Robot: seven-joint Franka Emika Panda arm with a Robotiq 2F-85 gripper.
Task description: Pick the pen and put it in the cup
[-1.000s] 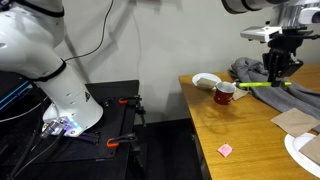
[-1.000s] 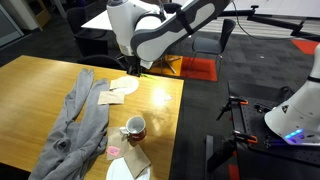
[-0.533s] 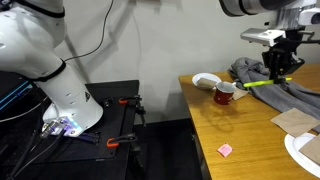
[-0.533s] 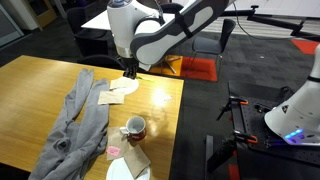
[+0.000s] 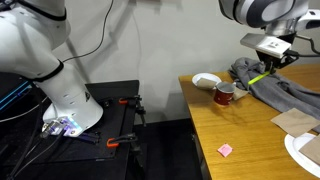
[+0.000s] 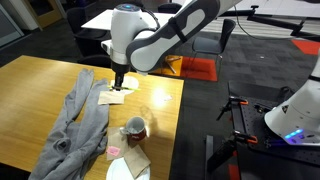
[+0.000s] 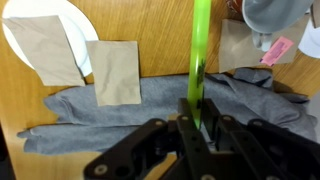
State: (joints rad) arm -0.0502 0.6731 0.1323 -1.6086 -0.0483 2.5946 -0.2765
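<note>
Above the grey cloth (image 7: 100, 120), the gripper (image 7: 200, 125) pinches the pen (image 7: 200, 40) near one end; slanted so, its long tail could catch the cup (image 5: 225, 95) rim and tip it.

I am looking at a wooden desk (image 6: 40, 85) with a warm brown top, and overhead light throws a pale glare (image 6: 160, 98) on it toward one end. In an exterior view a plain white wall (image 5: 160, 40) rises behind the desk's edge, and a low black stand (image 5: 110, 92) sits beside it. The floor (image 6: 265, 80) is dark, with a red patch (image 6: 200, 68) just past the desk. A pale-topped table (image 6: 100, 18) stands farther back.
</note>
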